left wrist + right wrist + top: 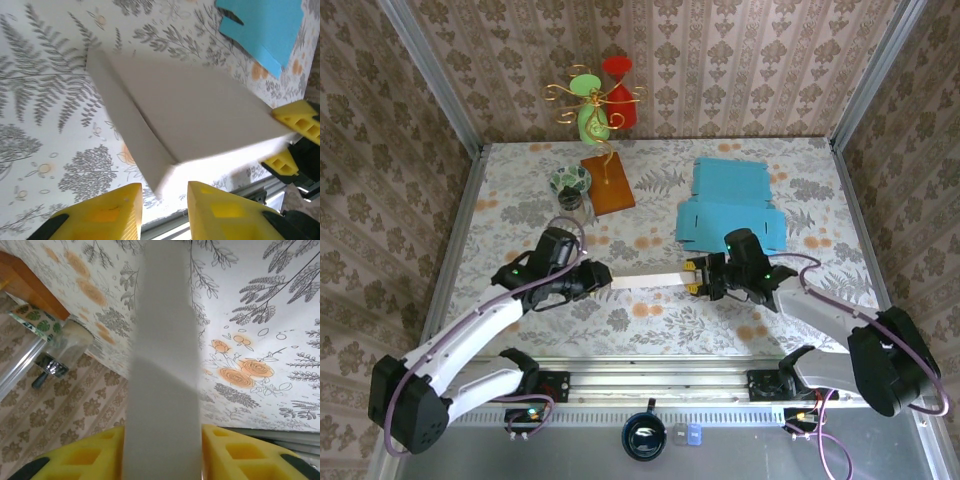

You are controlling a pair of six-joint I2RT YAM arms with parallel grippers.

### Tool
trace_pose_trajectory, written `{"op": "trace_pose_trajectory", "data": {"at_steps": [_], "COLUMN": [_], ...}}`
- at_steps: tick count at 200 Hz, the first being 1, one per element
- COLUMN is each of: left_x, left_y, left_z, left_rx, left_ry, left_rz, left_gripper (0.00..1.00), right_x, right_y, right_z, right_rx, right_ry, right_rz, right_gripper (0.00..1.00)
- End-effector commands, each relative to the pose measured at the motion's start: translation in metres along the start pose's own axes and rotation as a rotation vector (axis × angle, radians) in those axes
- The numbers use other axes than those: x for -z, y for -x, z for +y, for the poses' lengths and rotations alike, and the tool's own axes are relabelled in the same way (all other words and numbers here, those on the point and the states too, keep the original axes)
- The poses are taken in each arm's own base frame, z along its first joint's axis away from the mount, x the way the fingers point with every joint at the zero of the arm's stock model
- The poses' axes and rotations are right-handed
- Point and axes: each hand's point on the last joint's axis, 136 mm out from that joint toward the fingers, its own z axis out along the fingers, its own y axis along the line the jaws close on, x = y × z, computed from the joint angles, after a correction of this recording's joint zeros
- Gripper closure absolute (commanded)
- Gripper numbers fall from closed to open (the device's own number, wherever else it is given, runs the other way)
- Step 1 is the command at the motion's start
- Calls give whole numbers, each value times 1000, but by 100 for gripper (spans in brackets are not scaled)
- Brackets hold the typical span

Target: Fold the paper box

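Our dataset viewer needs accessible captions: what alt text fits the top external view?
A long white paper box spans between the left tool and right tool over a floral table; flat blue cardboard lies beyond the right tool.

the white paper box (648, 280) was a plain, unprinted carton collapsed into a long flat slab, with one sharp fold running along its length in the left wrist view (200, 120). it hung level above the table, spanning the gap between the two tools. one end sat between the fingers of the right gripper (692, 278), filling the space between them and touching both (162, 365). its other end reached the left gripper (603, 278), a corner lying just at the gap between that tool's parted fingertips. the blue box blanks (730, 205), flat with notched edges, lay overlapped on the table just beyond the right gripper.
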Motion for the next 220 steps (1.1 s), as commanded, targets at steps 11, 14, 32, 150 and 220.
{"op": "trace_pose_trajectory", "data": {"at_steps": [11,14,32,150,220], "left_x": [45,49,73,122,143], "left_y": [30,32,45,54,33], "left_z": [-18,-19,-30,-20,31], "left_rx": [32,31,14,-10,-35], "left_ry": [-40,-43,-62,-60,193], "left_rz": [-140,-150,-221,-413,-419], "left_gripper": [68,68,68,71,73], "right_x": [-16,-18,-37,-159,-158], "right_y": [-10,-12,-23,-46,-32], "right_z": [26,29,46,72,25], "right_rx": [118,130,206,500,442], "right_ry": [65,73,91,108,-177], "right_rz": [12,15,37,141,100], "right_gripper": [62,62,63,62,31]}}
